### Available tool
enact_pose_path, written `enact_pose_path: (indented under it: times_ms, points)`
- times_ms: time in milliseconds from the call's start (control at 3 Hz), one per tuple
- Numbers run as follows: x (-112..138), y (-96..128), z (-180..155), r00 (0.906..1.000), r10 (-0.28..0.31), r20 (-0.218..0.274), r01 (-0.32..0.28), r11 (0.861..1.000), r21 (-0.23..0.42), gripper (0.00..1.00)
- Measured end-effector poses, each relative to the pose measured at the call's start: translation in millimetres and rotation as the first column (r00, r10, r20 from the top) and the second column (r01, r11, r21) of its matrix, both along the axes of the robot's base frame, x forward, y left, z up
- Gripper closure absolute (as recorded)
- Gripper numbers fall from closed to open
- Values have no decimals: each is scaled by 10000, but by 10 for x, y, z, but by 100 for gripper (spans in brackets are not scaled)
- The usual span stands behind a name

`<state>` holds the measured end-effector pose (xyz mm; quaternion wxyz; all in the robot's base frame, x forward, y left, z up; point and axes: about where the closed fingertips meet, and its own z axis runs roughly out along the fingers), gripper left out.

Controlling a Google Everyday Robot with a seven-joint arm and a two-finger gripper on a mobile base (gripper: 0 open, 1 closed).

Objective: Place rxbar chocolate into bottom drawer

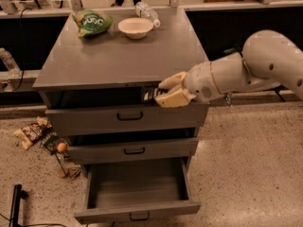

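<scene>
My gripper reaches in from the right and is shut on the rxbar chocolate, a small black wrapper bar whose end sticks out to the left of the pale fingers. It holds the bar in front of the cabinet's front edge, about level with the top surface and above the top drawer. The bottom drawer, the deepest grey one with a dark handle, is pulled open below and looks empty inside.
The grey cabinet top carries a green snack bag, a white bowl and a plastic bottle at the back. The top drawer and middle drawer are closed. Wrappers lie on the floor at the left.
</scene>
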<state>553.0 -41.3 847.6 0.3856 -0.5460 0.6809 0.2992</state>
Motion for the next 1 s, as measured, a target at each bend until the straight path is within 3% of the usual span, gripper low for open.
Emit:
enact_pose_path:
  times_ms: [333, 667, 1000]
  points:
    - [-463, 139, -492, 9942, 827, -689, -837, 9964, -121, 100]
    - [-725, 206, -1155, 9842, 1372, -1116, -1451, 9872, -664, 100]
    - [-588, 300, -1682, 9826, 1575, -982, -1683, 9792, -1135, 100]
